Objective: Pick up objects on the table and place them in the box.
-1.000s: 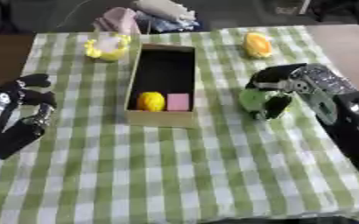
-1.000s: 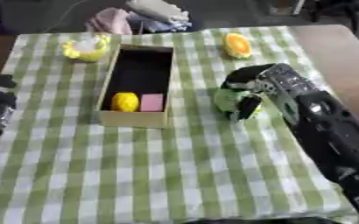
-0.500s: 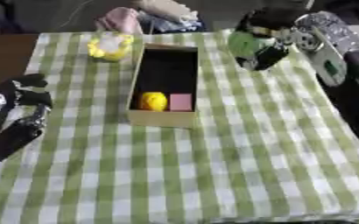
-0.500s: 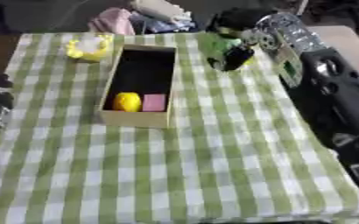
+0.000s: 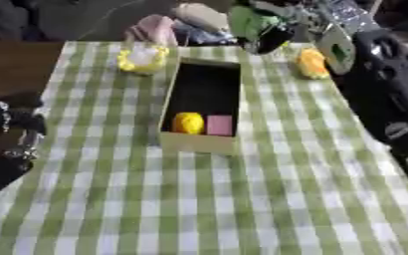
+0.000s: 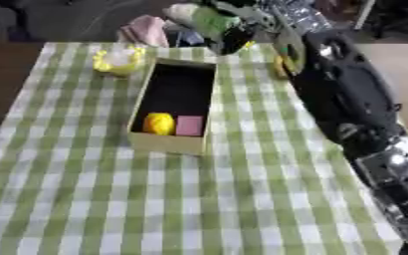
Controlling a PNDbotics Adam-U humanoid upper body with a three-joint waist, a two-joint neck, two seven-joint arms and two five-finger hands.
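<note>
One right hand (image 5: 273, 27), fingers curled round a green object (image 5: 247, 22), raised beyond the box's (image 5: 199, 142) far end; left hand's (image 5: 7, 134) fingers indistinct.

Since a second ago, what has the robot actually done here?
The right hand, fingers curled around a green thing, has carried it from the table right of the box up to above the box's far end. The yellow ball and pink block inside stayed put, as did the orange thing, the yellow toy and the left hand.
</note>
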